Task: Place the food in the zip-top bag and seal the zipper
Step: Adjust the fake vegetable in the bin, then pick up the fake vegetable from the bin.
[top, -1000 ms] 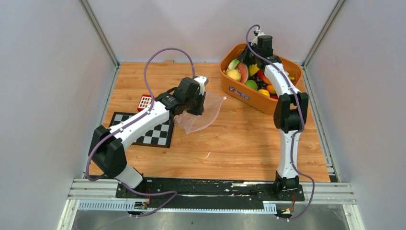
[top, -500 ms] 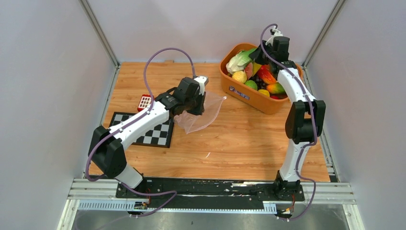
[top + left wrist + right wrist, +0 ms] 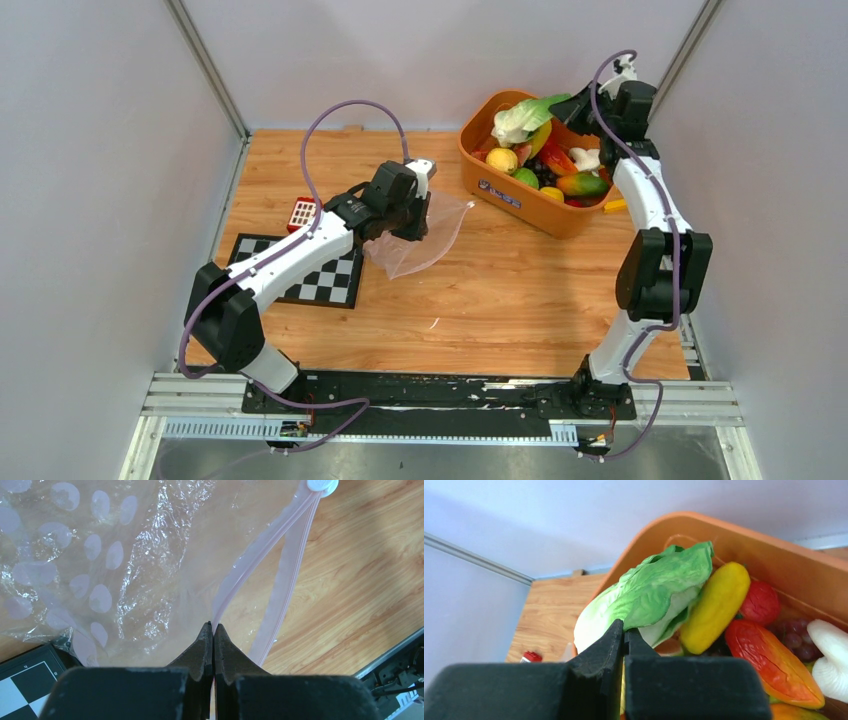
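The bag (image 3: 150, 580) is clear with pale dots, its zipper (image 3: 287, 575) pinkish. Far right, an orange basket (image 3: 540, 212): green-and-white cabbage (image 3: 659, 587), yellow banana (image 3: 716, 605), red-orange mango (image 3: 774, 660). Left, a black-and-white checkerboard (image 3: 325, 285) and a red block (image 3: 302, 213) with white buttons.

Light wood-grain tabletop (image 3: 500, 300), boxed in on three sides by plain pale grey walls — left wall (image 3: 100, 200), far wall (image 3: 430, 60), right wall (image 3: 770, 220). Aluminium corner posts (image 3: 207, 68) at both far corners. Near edge: aluminium rails (image 3: 200, 395) across the full width, dull grey metal surface (image 3: 450, 462) below. Light even, soft — only faint shadows.
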Action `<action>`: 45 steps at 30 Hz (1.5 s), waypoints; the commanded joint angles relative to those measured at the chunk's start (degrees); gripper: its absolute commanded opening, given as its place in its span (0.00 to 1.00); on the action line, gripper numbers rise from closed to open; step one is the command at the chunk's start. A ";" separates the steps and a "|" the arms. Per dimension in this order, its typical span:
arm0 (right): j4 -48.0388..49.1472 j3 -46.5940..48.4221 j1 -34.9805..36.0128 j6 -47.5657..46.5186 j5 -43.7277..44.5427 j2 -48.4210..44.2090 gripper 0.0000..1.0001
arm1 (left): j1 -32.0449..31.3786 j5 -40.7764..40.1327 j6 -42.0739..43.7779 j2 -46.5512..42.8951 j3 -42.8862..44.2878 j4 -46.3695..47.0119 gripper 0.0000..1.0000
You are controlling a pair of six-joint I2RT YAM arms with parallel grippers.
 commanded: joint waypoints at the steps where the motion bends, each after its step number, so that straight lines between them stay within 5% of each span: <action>1: 8.88 -0.83 -2.32 6.56 -7.96 -3.61 0.00 | 0.09 0.84 0.10 -1.41 1.53 1.55 0.00; 14: -3.50 -5.58 -3.13 -4.08 -8.90 -5.38 0.05 | 0.04 1.31 -0.39 -1.25 1.16 2.14 0.00; 17: -7.12 -4.44 -3.05 -7.00 -9.04 -4.64 0.13 | 0.08 1.89 -0.57 -0.89 1.29 2.55 0.00; 24: -11.58 -0.02 -2.32 -13.51 -11.46 -3.25 0.52 | 0.08 2.79 -0.78 -0.45 1.33 2.92 0.00; 30: -14.28 5.63 -1.16 -14.89 -10.87 -0.11 0.69 | 0.04 3.45 -1.08 -0.27 1.49 3.26 0.00; 45: -34.76 43.84 7.72 -28.91 3.45 24.42 0.90 | 0.06 3.36 -0.77 -1.00 1.38 2.59 0.00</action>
